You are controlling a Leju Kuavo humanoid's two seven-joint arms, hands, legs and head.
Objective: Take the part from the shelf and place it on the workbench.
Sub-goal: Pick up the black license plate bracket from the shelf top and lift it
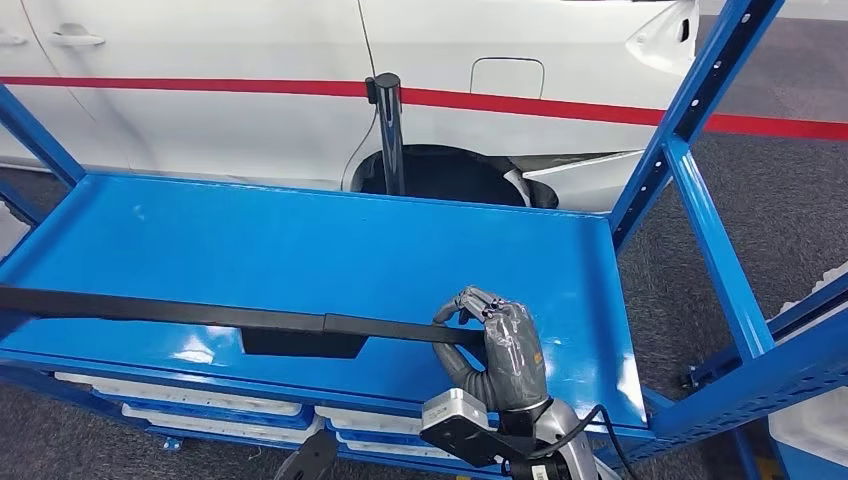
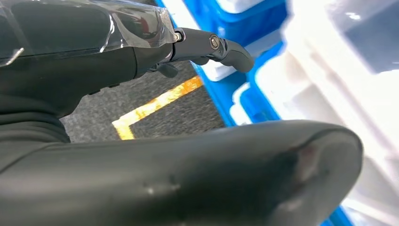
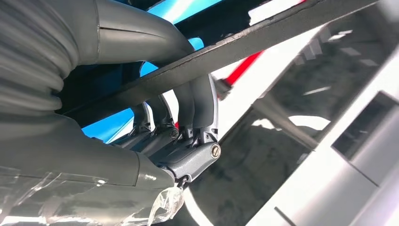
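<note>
Right hand [image 1: 503,345] clamped with fingers [image 3: 200,106] wrapped around the near end of the long black part [image 1: 200,312], held low across the blue shelf [image 1: 330,240]; left hand [image 2: 141,47] beside the shelf's lower white trays [image 2: 329,70], grasp impossible to tell.

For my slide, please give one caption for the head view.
Right hand grips long black part above blue shelf, beside white car.

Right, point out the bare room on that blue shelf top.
The shelf is bare from its far edge by the white car down to the long black part, across its width, with a strip right of the right hand. The near edge is crowded: the hand grips the part there.
</note>
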